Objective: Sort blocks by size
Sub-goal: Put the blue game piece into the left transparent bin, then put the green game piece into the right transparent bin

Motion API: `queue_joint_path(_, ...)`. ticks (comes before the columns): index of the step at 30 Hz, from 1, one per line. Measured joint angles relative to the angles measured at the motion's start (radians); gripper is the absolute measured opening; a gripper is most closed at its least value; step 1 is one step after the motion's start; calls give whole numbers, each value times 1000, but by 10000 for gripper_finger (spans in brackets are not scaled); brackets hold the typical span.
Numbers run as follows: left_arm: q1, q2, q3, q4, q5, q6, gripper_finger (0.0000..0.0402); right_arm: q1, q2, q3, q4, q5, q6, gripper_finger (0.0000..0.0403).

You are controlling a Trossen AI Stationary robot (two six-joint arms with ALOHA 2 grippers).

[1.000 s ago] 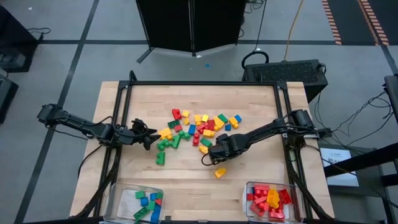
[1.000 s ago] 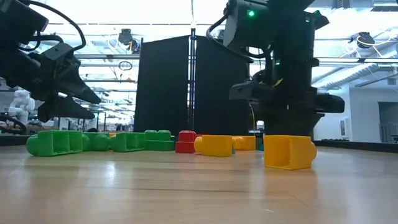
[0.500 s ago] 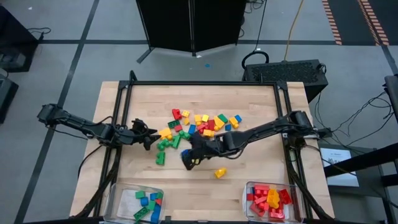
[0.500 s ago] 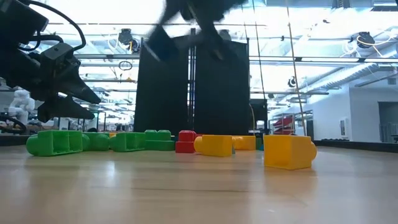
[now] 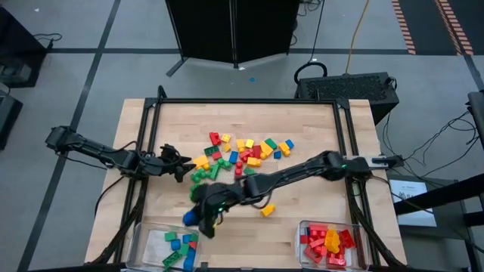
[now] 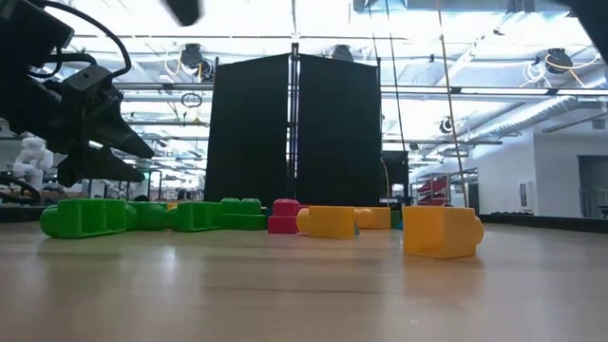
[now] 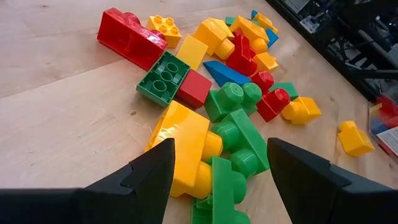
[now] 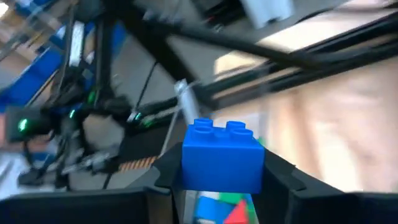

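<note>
The blocks (image 5: pixel 243 155) lie in a loose pile of red, yellow, green and blue at the table's middle; they also show in the left wrist view (image 7: pixel 230 106). One yellow block (image 5: pixel 268 209) lies apart, nearer the front. My right gripper (image 5: pixel 200 219) is shut on a small blue block (image 8: pixel 222 155) above the table's front left, just beyond the left bin (image 5: pixel 155 240). My left gripper (image 5: pixel 180 165) hangs open at the pile's left edge, its fingers on either side of a yellow block (image 7: pixel 183 146) and green blocks (image 7: pixel 239 158), touching none of them. My right gripper pinches the blue block by its two opposite side faces (image 8: pixel 186 163) between its two fingers. In the wrist view the block's studs (image 8: pixel 217 126) stand at its top. The block is lifted clear of the table.
A clear bin (image 5: pixel 155 240) at the front left holds green and blue blocks. A second clear bin (image 5: pixel 305 227) at the front right holds red and yellow blocks. A black frame (image 5: pixel 242 100) borders the table's far and side edges. Bare wood lies between the bins.
My right gripper has risen from the near side of the pile and swept fast toward the table's left and near edges, carrying the blue block to a spot by the left bin. In the low view it has left the picture at the top.
</note>
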Motion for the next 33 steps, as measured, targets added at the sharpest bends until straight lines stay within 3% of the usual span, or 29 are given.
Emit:
queue_joint_path(5, 0, 0, 0, 0, 0, 0, 255, 8, 215, 242, 3, -153, -4, 117)
queue_joint_path(8, 0, 0, 0, 0, 0, 0, 255, 16, 249, 194, 142, -231, 81, 117)
queue_joint_path(11, 0, 0, 0, 0, 0, 0, 255, 27, 267, 191, 96, -255, 98, 117)
queue_joint_path(15, 0, 0, 0, 1, 0, 0, 255, 35, 273, 192, 60, -254, 37, 119)
queue_joint_path(21, 0, 0, -1, 15, 0, 0, 255, 31, 273, 193, 51, -247, 1, 251)
queue_joint_path(24, 0, 0, -2, 18, 0, 0, 255, 23, 273, 193, 30, -248, -2, 287)
queue_joint_path(30, 0, 0, -2, 19, 32, -1, 255, -15, 216, 193, -68, -238, 6, 277)
queue_joint_path(33, 0, 0, -2, 20, 45, -1, 255, -54, 134, 195, -184, -124, 6, 263)
